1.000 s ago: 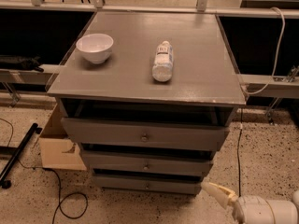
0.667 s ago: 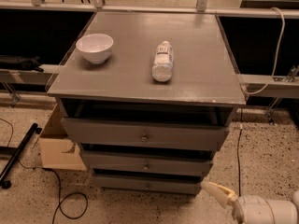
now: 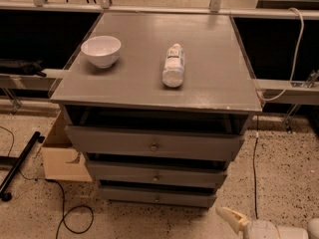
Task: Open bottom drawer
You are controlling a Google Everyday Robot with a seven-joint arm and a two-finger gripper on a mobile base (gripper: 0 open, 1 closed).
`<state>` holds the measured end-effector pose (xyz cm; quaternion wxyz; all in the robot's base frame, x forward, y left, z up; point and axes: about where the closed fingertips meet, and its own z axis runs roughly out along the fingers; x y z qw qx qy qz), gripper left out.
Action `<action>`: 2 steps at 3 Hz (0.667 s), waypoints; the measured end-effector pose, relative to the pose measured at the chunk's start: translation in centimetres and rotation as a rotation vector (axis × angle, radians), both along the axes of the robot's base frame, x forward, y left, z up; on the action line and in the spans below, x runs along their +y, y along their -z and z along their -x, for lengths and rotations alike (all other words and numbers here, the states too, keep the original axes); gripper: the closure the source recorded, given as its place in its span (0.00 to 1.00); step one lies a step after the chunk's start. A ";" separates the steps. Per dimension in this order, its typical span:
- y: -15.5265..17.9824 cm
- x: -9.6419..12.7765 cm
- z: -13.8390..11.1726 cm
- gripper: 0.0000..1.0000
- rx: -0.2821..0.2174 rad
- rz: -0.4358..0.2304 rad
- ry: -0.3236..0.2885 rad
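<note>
Bottom drawer (image 3: pixel 124 195) looks rigid, probably light; pull its small knob (image 3: pixel 157 198). Gripper (image 3: pixel 226 214) sits lower right; I cannot tell its opening.

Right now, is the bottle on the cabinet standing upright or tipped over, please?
Tipped: the bottle lies on its side on the cabinet top. The gripper hovers bottom right, near the floor.

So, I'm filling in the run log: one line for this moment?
target: bottom drawer | gripper: low, right of cabinet, not touching drawer | knob: ungrasped

Claw (image 3: pixel 228 216) low, just right of bottom drawer (image 3: pixel 157 197)
</note>
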<state>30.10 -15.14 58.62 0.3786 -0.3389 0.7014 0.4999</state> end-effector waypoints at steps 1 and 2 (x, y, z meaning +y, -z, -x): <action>3.1 -0.1 0.8 0.00 0.029 0.102 0.056; 3.1 -0.1 0.7 0.00 0.029 0.103 0.058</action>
